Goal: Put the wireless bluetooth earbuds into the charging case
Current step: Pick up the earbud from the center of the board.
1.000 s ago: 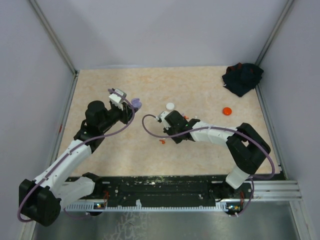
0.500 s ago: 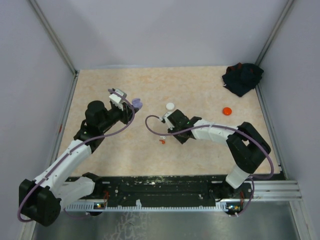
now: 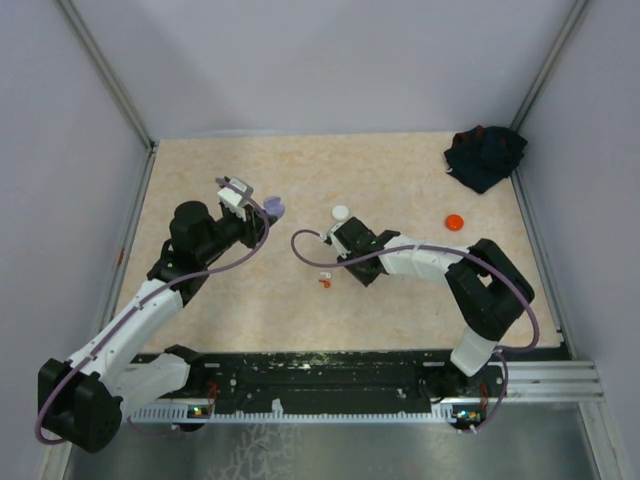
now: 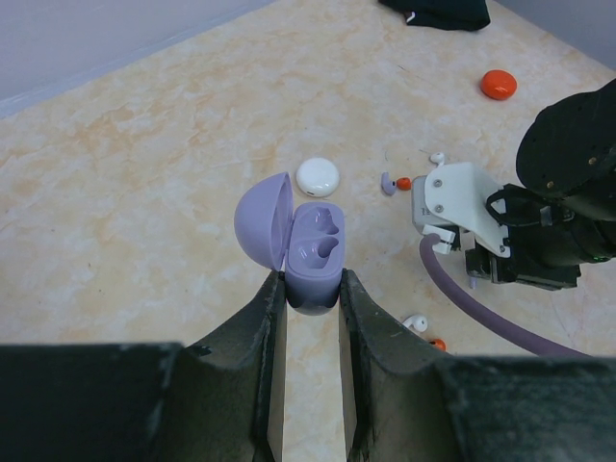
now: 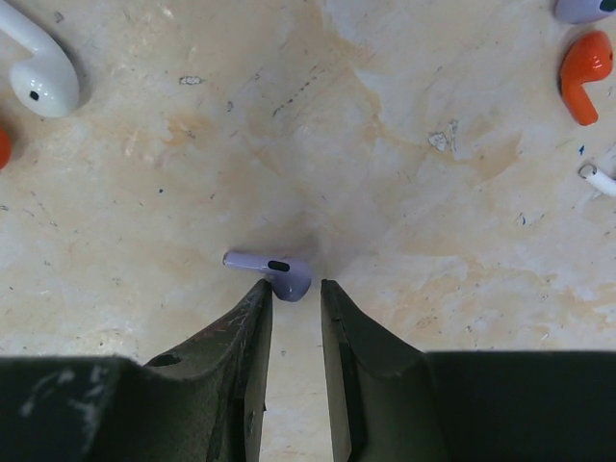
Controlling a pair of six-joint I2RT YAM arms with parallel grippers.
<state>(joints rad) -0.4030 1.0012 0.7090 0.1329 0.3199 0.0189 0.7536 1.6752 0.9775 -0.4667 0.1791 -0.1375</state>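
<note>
My left gripper (image 4: pixel 313 289) is shut on the base of a lavender charging case (image 4: pixel 315 252), held above the table with its lid open and both wells empty; the same case (image 3: pixel 273 208) shows in the top view. My right gripper (image 5: pixel 295 287) is down at the table surface with its jaws a little apart. A purple earbud (image 5: pixel 277 269) lies on the table at the tips, touching the left finger (image 5: pixel 252 318) and clear of the right one. Loose on the table around it are a white earbud (image 5: pixel 40 72) and an orange earbud (image 5: pixel 583 65).
A white round case (image 3: pixel 341 212) lies just beyond the right wrist, and an orange one (image 3: pixel 455 221) further right. A black cloth (image 3: pixel 484 155) fills the back right corner. A white earbud (image 4: pixel 416 322) and an orange bit (image 4: pixel 438 343) lie near the purple cable (image 4: pixel 500 322).
The right wrist has shifted slightly to the right over the middle of the table. The left arm holds still with the case.
</note>
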